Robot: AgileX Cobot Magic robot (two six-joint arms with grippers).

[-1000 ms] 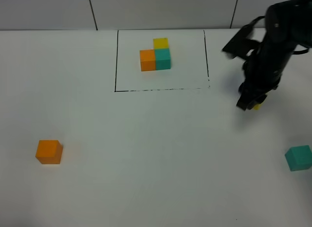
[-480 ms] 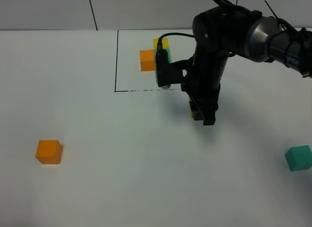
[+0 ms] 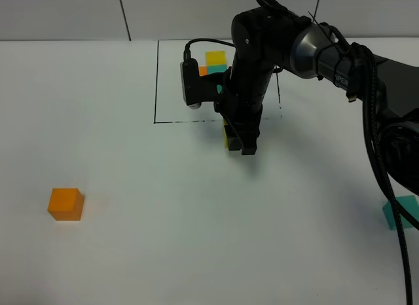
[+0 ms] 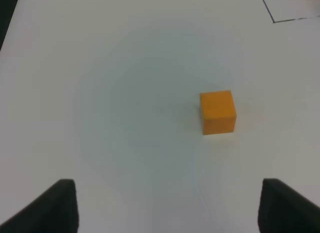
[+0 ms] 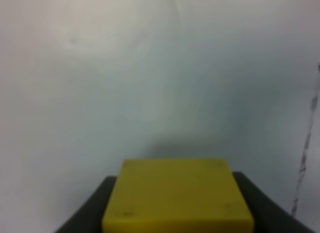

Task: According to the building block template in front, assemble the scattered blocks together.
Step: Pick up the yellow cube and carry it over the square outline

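The building block template shows its yellow cube (image 3: pixel 215 57) and slivers of orange (image 3: pixel 202 70) and teal (image 3: pixel 218 68) inside the black-line rectangle (image 3: pixel 157 89); my right arm hides the rest. My right gripper (image 3: pixel 237 141) hangs just in front of the rectangle's near line, shut on the yellow block (image 3: pixel 226 136). In the right wrist view that yellow block (image 5: pixel 177 195) fills the space between the dark fingers (image 5: pixel 87 215). The orange block (image 3: pixel 66 204) lies far left. My left gripper (image 4: pixel 167 205) stands open, short of the orange block (image 4: pixel 218 112). The teal block (image 3: pixel 400 212) sits at the right edge.
Black cables (image 3: pixel 376 122) run down the right side of the exterior view and cross in front of the teal block. A corner of the black-line rectangle (image 4: pixel 274 20) shows in the left wrist view. White tiled wall (image 3: pixel 65 14) borders the table's far edge.
My right arm has swept left across the table with the yellow block, from the right side to just in front of the template's frame. The orange and teal blocks have not moved.
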